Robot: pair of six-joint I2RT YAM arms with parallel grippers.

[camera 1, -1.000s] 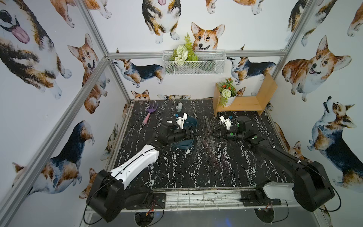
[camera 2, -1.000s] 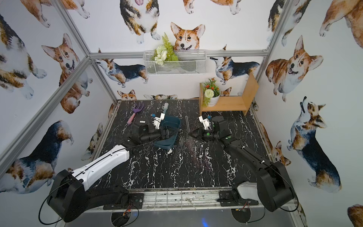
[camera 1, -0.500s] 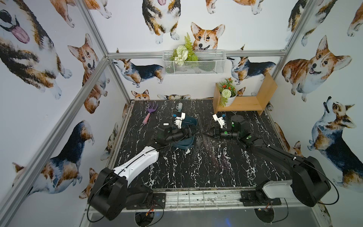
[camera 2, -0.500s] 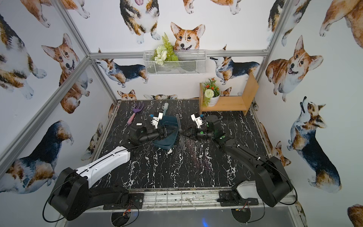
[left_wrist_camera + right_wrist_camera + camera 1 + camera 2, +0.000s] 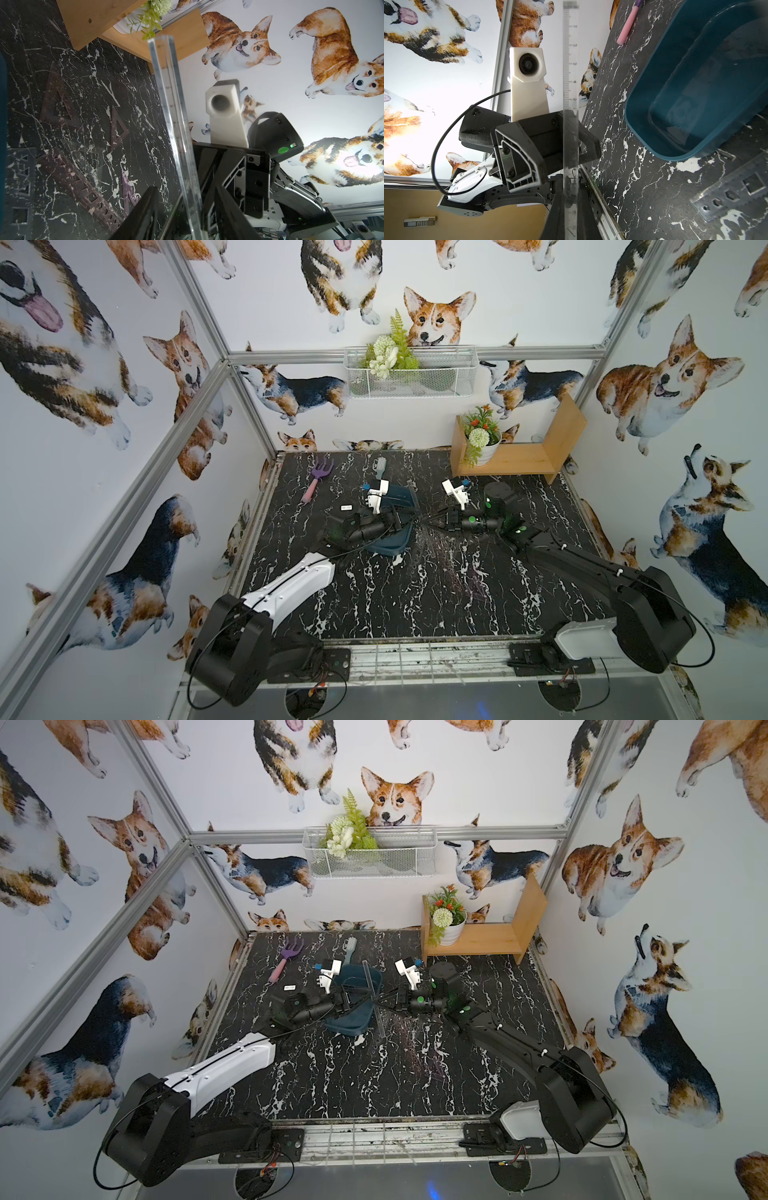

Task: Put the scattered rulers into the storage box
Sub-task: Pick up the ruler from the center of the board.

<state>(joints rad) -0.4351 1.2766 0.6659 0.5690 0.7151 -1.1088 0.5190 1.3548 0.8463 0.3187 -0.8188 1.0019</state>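
On your bench (image 5: 415, 614) the box (image 5: 351, 1021) has stayed put, partly under the left arm. What the right wrist view shows of its inside is bare, so no ruler is in yet. Over the last second your right pincer (image 5: 381, 1005) has come in toward the box and now sits just beside its rim, clamped tight on the clear ruler (image 5: 372, 990). Your left pincer (image 5: 411, 521), reaching across the box to face the right one, has been narrowing. Its fingers (image 5: 142, 214) stand either side of that ruler with a gap on each side, so it holds nothing yet. That reads as a handover about to close, or a two-handed lowering into the box. The clear ruler is gripped near its middle, raised off the bench and running along the box's rim. It is glassy with fine tick marks and easy to lose against the marbling. The tinted ruler (image 5: 83, 187), reddish-purple with cut-out holes, lies flat on the bench beside the box, near the set squares (image 5: 51, 93).
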